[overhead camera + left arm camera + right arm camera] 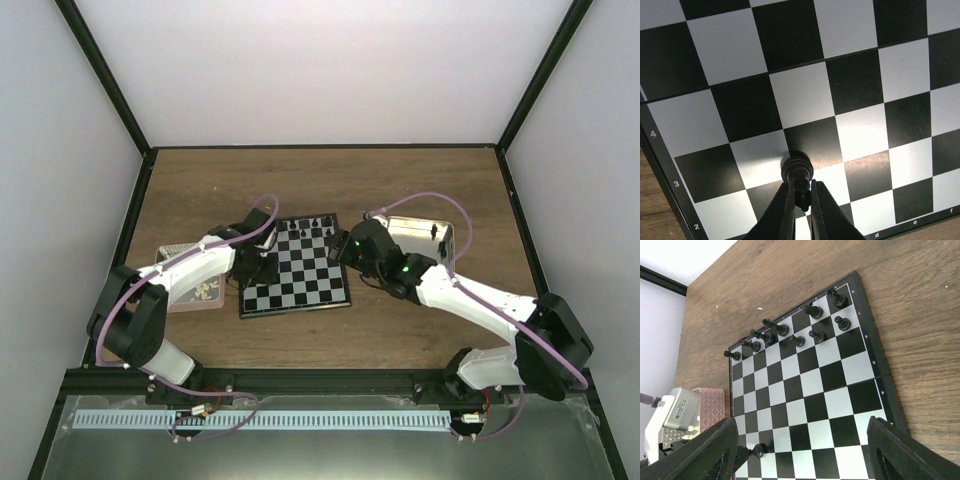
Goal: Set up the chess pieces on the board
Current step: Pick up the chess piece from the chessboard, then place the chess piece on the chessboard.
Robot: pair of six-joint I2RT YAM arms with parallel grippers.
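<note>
The board (310, 285) lies at the table's middle. Several black chess pieces (316, 226) stand on its two far rows, also seen in the right wrist view (812, 311). My left gripper (262, 270) is over the board's near-left part, shut on a black chess piece (798, 170) by its top. The piece's base rests on or just above the squares near row 3 (676, 183). That piece also shows in the right wrist view (758, 450). My right gripper (346, 248) hovers at the board's right edge, open wide and empty (802, 427) above the board (810, 385).
A pink tray (190, 298) holding small pieces sits left of the board, under my left arm. A rectangular metal tin (425, 235) stands right of the board behind my right arm. Bare wood lies beyond the board, and dark-framed walls enclose the table.
</note>
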